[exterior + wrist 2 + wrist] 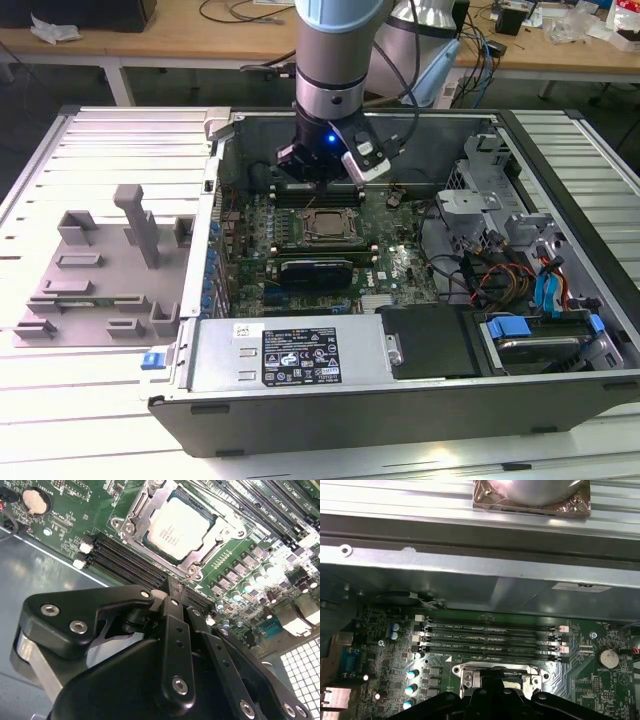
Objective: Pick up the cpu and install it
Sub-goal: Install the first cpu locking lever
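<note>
The cpu [178,526] is already sitting in the motherboard's socket [131,524]; the gripper [172,596], fingers pressed together and holding nothing, is hovering just above it.

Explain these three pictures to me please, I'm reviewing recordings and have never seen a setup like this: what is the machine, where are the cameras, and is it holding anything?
The machine is a single robot arm ending in a gripper. It hangs over an opened computer case lying on a slatted metal table. The exterior view comes from a camera standing off the arm. Both wrist views come from cameras riding on the arm, looking past the black gripper linkage at the green motherboard. The cpu, a silver square chip, sits inside its socket frame on the board, beside black memory slots. In the exterior view it lies just below the gripper. A grey plastic tray rests on the table at the exterior view's left. I see nothing between the gripper's fingers.
</note>
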Tool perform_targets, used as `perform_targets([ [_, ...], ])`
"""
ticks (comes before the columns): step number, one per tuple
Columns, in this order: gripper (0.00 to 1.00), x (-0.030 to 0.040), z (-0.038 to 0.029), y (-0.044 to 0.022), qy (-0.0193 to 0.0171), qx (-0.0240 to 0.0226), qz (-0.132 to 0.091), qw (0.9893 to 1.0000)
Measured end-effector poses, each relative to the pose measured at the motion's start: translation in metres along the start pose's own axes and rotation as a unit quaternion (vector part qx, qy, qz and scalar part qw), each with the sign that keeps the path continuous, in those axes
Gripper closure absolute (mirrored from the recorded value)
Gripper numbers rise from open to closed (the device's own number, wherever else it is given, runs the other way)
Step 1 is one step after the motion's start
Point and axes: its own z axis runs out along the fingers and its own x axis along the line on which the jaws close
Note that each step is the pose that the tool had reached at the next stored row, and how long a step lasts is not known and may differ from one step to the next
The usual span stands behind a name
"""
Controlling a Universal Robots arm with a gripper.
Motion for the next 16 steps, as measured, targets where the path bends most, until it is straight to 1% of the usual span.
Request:
perform_targets([
  [6,0.89,-0.0004,0.0013,0.0043,-0.0005,0.0001,0.002,1.0],
  [8,0.89,-0.0005,0.0038,0.004,-0.0009,0.0008,0.005,1.0],
  [11,0.89,-0.0024,0.01,0.0027,-0.0019,0.0017,0.01,0.9999],
  [16,0.89,-0.0085,0.0138,0.0016,-0.0036,0.0025,0.019,0.9998],
])
